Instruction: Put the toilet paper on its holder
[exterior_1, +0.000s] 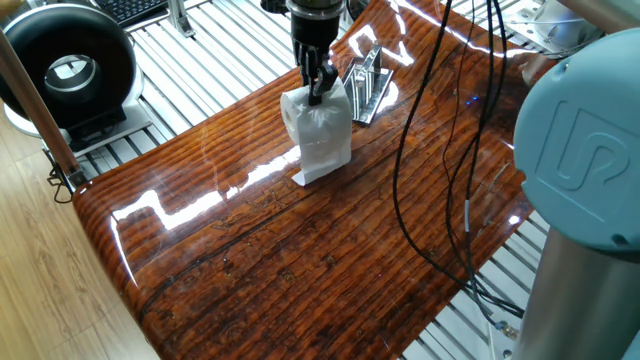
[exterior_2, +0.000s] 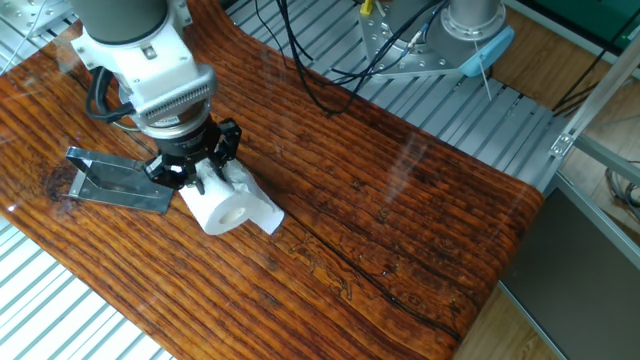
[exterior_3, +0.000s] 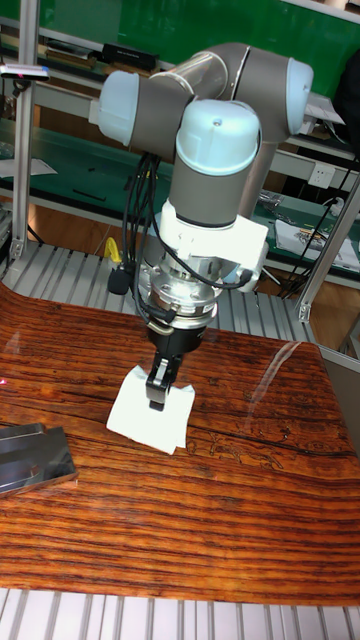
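arm (exterior_3: 215, 100): fat grey tubes, pale blue round caps at joints. one cap shows raised "ur" mark. white block and ribbed silver ring above wrist. black cables loop along wrist. small black gripper (exterior_3: 157, 391), thin fingers.

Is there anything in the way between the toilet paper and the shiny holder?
No, nothing visible. The gripper grips the toilet paper right beside the holder, and only bare wooden table shows between them. The black cables hang off to the side, away from that path.
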